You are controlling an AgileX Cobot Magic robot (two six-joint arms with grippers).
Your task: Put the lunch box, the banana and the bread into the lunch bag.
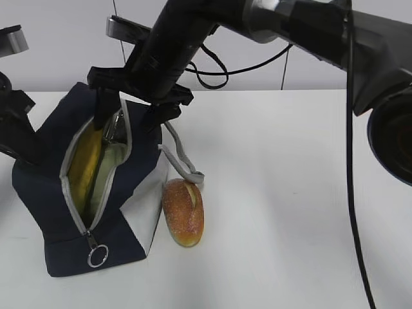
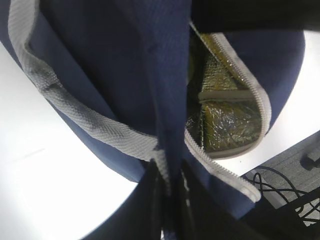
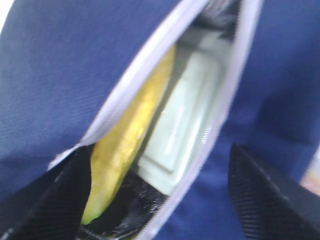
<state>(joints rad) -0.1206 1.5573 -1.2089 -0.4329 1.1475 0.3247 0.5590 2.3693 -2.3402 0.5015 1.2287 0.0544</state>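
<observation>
Two of the three items were already inside the boxy navy-blue fabric lunch bag [image 1: 45, 187] with its white lower panel: the curved yellow banana [image 1: 85, 164] lay along the left side of the unzipped mouth, and the pale sage-green lid of the small glass lunch box [image 3: 187, 125] showed just beside it, toward three o'clock of the banana in the right wrist view. Only the oval golden-brown bread roll [image 1: 183, 212] was left, lying on the white table [image 1: 290, 225] touching or nearly touching the bag's white panel, at about four o'clock of the opening. The right gripper [image 1: 122, 122] hung over the mouth at twelve o'clock with its jaws spread wide and nothing between them, so the banana looked released. The left gripper [image 2: 170, 195] was pinched closed on the bag's navy fabric by the zipper edge, seemingly holding the mouth open, though that close, dark view made the exact hold hard to judge. By my reckoning the bread remained to be fetched and dropped in.
</observation>
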